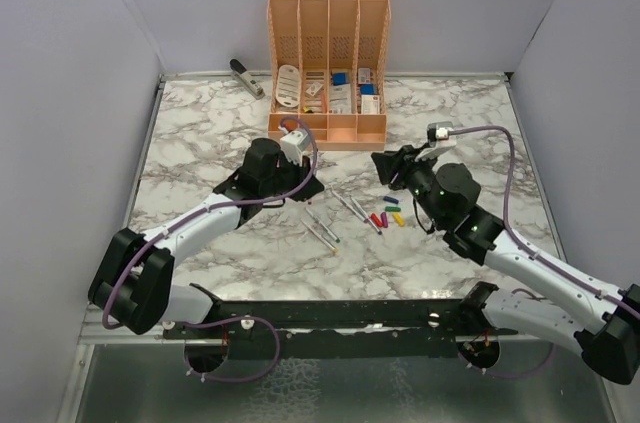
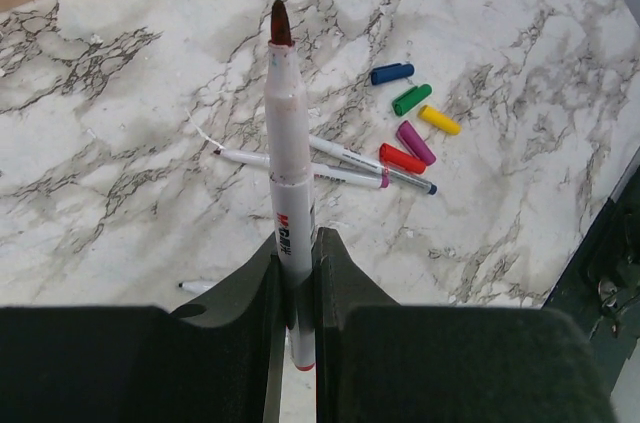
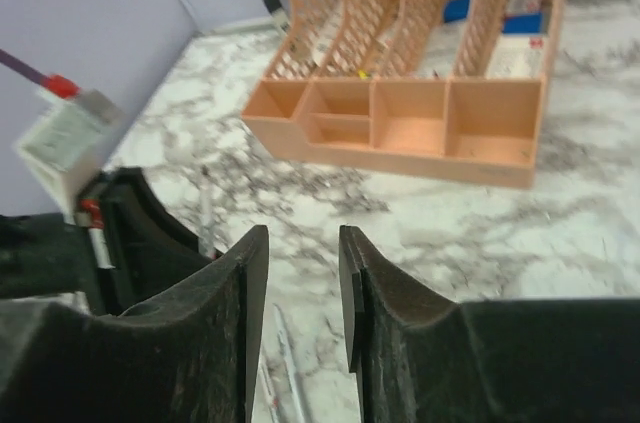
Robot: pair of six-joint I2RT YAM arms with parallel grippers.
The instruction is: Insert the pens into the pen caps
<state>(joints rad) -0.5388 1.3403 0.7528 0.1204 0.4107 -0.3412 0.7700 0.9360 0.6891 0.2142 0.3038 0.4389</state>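
Your left gripper (image 2: 297,255) is clamped on the red-tipped pen (image 2: 287,143). It grips low on the barrel near the tail, with the nib pointing away from the wrist over the marble table (image 2: 120,193). Your right gripper (image 3: 303,243) has its jaws a narrow gap apart with nothing between them. It hangs on the near side of the orange desk organizer (image 3: 400,133).

The pen caps (image 1: 388,213) sit in a loose cluster centre-right on the table, between the 2 arms: blue cap (image 2: 392,73), green cap (image 2: 411,100), yellow cap (image 2: 438,120), purple cap (image 2: 415,142) and red cap (image 2: 401,158). 2 loose pens (image 2: 250,157) lie crossed just left of the red cap. The top view shows more pens (image 1: 322,228) nearer the left arm.

Handling, as a judgement:
- **Pen:** it looks light and stiff with a smooth plastic barrel. With the grip this low, the long free end will likely pivot or slide in the pads if you push hard on the nib.
- **Nib:** the felt tip is soft and could crush if it goes in off-axis.
- **Caps:** they are tiny, light and round, so they will roll or skid if nudged. Pinch the red cap across its middle and keep its mouth free, facing the nib.

Hard to see:
- You cannot tell which end of each cap is open.
- The pen's barrel is partly hidden by the left fingers.
- The right wrist view shows no caps at all, and its bottom edge is blurred.
- In the top view, most of the held pen is hidden.
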